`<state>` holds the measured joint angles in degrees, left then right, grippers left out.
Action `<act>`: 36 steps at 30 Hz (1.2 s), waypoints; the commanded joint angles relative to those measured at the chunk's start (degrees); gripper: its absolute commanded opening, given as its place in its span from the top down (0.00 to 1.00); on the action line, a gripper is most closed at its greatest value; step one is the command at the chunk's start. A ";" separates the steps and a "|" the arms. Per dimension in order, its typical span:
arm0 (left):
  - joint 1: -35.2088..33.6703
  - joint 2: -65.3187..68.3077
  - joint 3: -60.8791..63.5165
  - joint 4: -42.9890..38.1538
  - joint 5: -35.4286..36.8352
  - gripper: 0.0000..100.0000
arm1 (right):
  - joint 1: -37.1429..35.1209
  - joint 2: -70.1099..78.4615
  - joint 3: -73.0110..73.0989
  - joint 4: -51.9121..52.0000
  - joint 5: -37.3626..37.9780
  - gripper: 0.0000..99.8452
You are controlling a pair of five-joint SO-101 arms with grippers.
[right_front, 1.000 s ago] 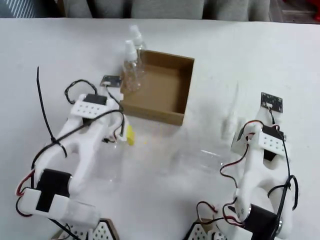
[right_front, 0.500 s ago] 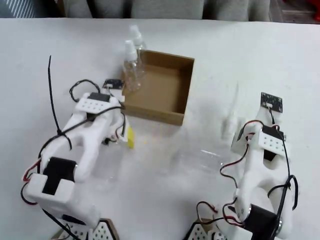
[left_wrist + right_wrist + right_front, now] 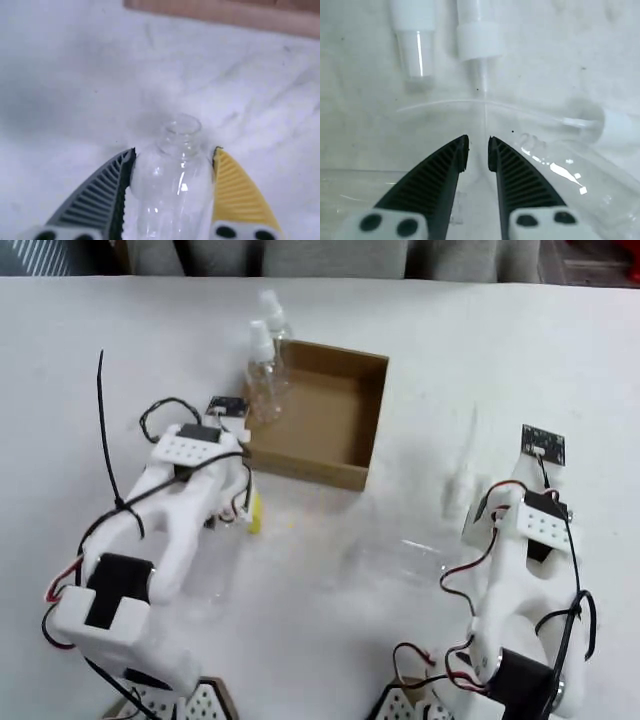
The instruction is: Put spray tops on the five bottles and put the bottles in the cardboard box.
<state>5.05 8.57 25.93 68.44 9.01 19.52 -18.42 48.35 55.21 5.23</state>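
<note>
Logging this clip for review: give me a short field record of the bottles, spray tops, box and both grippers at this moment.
left gripper: fingers closed on a topless clear bottle, close to the cardboard box
right gripper: fingers narrowly apart, over loose spray tops lying on the table
topped bottles: two, upright at the box's far left corner

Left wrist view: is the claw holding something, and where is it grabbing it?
Yes. The left gripper holds a clear bottle with no spray top, gripped by its shoulders just below the open neck.
</note>
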 commanded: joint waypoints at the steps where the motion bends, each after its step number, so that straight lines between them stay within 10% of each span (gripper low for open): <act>1: -0.66 -0.66 -4.13 -0.18 5.54 0.97 | -0.13 -0.31 -0.26 -0.75 0.53 0.95; 8: -0.66 -0.22 -4.22 -1.32 16.44 0.97 | -0.13 -0.31 -0.26 -0.75 0.53 0.95; 21: -2.86 -0.66 -4.66 1.58 16.18 0.63 | -0.13 -0.31 -0.18 -0.75 0.53 0.95; 36: -5.76 -0.75 -9.49 9.67 5.36 0.62 | -0.40 -0.22 -0.18 -0.75 0.53 0.95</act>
<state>1.01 8.57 20.48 76.09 17.27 19.52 -18.42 48.35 55.21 5.23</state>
